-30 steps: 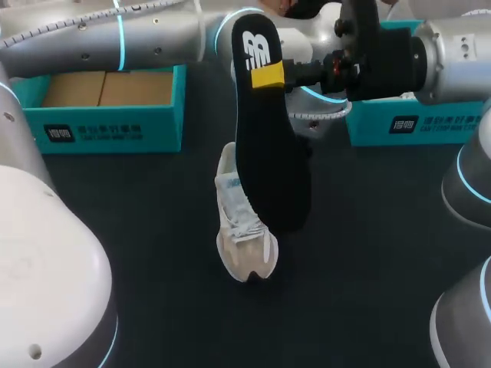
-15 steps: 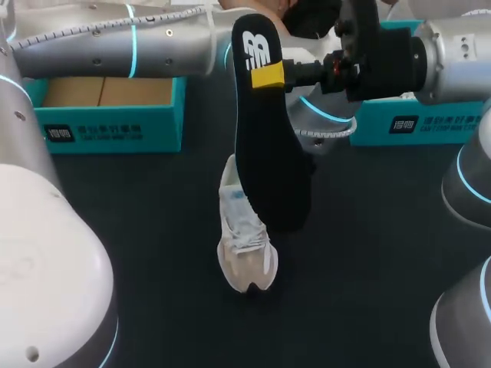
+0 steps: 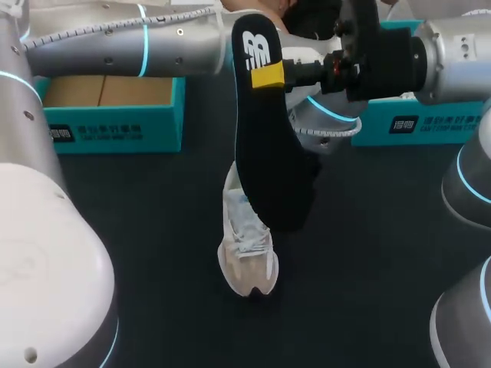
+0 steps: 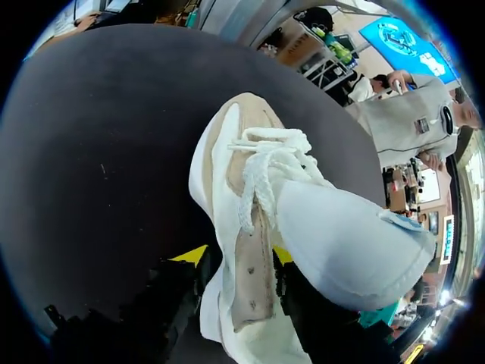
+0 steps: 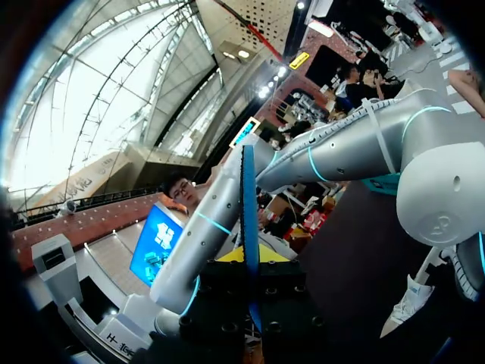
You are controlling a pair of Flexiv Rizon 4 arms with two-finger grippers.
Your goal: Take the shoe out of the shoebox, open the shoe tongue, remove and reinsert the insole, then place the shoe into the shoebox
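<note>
1. Left arm (image 3: 153, 50) has slid further across, and the shoe (image 3: 247, 257) has shifted slightly toward the near table (image 3: 138, 230) edge.
2. Insole (image 3: 268, 153) hangs heel-up, pinched at its heel end by the right gripper (image 3: 268, 75).
3. Shoe rests on the table with its toe toward the camera; the left gripper (image 4: 236, 258) clamps its heel.
4. Insole's toe points down at the shoe's opening, with long axes roughly aligned, so reinsertion likely falls to the right arm.

I am pinching a matt black insole (image 3: 268, 153) above the shoe (image 3: 247, 261), which is showing soft white cloth, beige suede-like panels and woven laces (image 4: 261, 163). Behind the shoe, the smooth teal cardboard shoebox (image 3: 115, 130) is sitting on the matt dark table (image 3: 153, 230).
</note>
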